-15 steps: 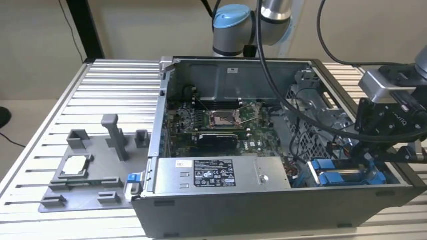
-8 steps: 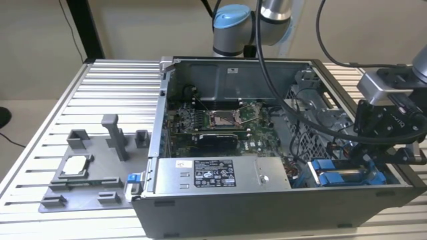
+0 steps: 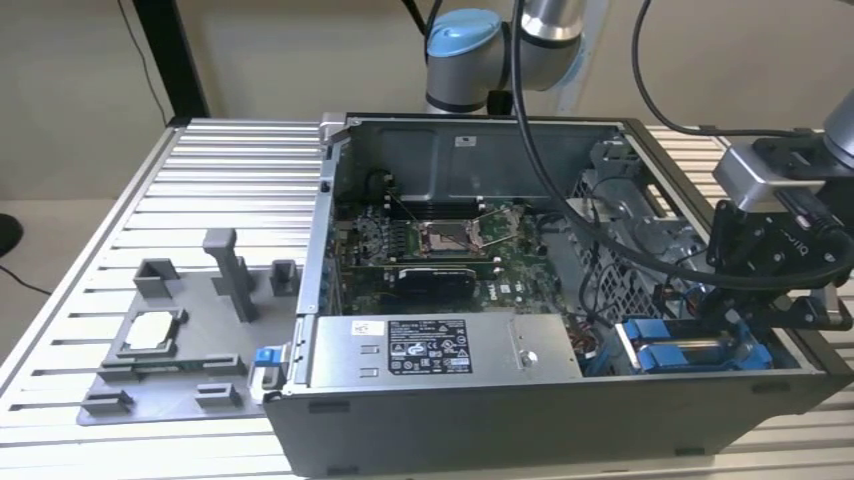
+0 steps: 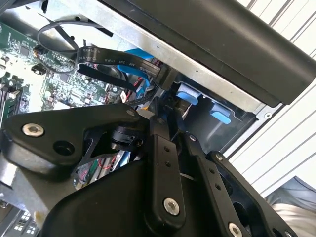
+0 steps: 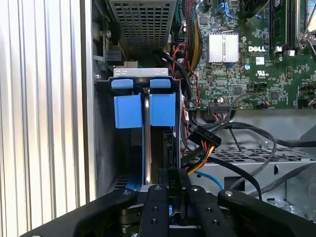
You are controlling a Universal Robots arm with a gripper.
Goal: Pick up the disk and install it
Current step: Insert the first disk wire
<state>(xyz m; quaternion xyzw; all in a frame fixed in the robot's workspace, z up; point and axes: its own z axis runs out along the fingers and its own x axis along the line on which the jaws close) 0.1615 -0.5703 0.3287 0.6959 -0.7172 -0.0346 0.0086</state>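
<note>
My gripper [image 3: 747, 318] hangs low over the corner of the open computer case [image 3: 534, 420] at the exterior view's right, right above the drive bay. The disk [image 3: 681, 356] sits directly beneath me inside that bay — its bright blue carrier shows as two blue panels side by side, standing on edge in the metal cage. In the first wrist view the same disk [image 5: 144, 109] runs straight away from my fingers [image 5: 170, 190], its blue tabs at the far end by the bay's metal lip, and my black fingers sit together at its near edge; whether they are actually pinching the carrier or only resting against it I cannot tell. In the second wrist view my linkage [image 4: 165, 168] fills the foreground, with blue tabs [image 4: 187, 94] just past it under the case wall.

Beside me, toward the middle of the case, lie the motherboard [image 3: 434, 245] and a bundle of black cables [image 5: 207, 138]. The grey power supply box [image 3: 434, 347] sits next to the bay — well beyond it, on the slatted surface [image 3: 227, 180], rests a grey fixture tray [image 3: 187, 350].
</note>
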